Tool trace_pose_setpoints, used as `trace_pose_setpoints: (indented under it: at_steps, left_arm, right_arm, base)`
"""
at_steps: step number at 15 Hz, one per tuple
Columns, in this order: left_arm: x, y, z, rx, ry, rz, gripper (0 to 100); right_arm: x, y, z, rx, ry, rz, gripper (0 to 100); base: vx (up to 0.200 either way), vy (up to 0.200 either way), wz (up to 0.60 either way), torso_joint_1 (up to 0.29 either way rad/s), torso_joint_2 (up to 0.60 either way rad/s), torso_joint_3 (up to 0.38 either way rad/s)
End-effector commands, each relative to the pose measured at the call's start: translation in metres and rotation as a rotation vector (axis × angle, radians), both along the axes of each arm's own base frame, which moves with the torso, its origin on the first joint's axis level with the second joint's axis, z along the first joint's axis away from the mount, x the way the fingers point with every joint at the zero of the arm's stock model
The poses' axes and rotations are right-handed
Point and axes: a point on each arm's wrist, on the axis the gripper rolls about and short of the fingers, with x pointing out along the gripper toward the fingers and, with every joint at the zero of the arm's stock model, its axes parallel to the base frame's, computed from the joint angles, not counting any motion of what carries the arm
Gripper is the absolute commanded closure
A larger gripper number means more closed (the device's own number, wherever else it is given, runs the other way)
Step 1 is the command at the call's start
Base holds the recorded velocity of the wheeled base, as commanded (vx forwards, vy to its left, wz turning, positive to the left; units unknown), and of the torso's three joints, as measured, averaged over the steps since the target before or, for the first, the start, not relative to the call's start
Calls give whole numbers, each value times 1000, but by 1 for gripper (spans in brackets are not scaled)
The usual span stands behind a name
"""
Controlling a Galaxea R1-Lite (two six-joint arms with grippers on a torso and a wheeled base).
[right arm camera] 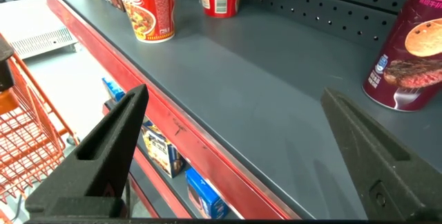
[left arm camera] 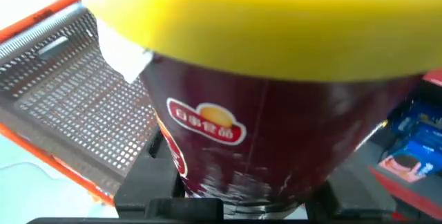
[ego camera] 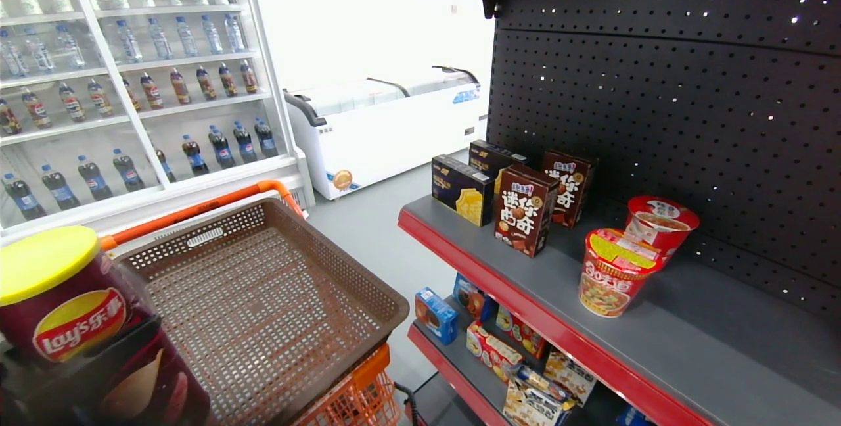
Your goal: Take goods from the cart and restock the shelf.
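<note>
Our left gripper is clamped on a chips can, its dark fingers pressed against the maroon wall low on either side. The can stands upright with its yellow lid on top, at the near left of the scene, just beside the near-left corner of the brown basket. That basket sits on top of the orange cart, whose orange handle runs along its far side.

Our right gripper is spread wide with nothing between its fingers. It hangs over the red front edge of the shelf, above a bare stretch of the grey board. Farther right on that board, near the pegboard back, we see a second chips can standing upright.

To the left along the shelf stand two noodle cups, one near the front and the other just behind it. Farther left is a cluster of dark boxes, all upright.

Below, the lower shelf holds assorted snack packs. Across the aisle at far left we see a drinks cooler with rows of bottles, and a white chest freezer beside it.
</note>
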Motion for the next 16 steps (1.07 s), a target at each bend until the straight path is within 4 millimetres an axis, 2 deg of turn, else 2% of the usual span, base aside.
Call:
trace_pose_setpoints:
  at_steps: [1,3,11,16]
  left_arm:
    - [-22,3,2,-17,-90,11,100]
    - [-29,3,5,-34,-125,9,100]
    - [-27,2,3,-36,-112,-1,100]
    - [-27,3,-1,-37,-93,1,100]
  right_arm:
    - [0,0,0,0,1,0,0]
    - [0,0,0,0,1,0,0]
    - [0,0,0,-2,1,1,0]
    - [0,0,0,-1,1,3,0]
  base:
    - [0,0,0,0,0,0]
    - [0,0,0,0,0,0]
    - [0,0,0,0,0,0]
    - [0,0,-600,-1,2,5]
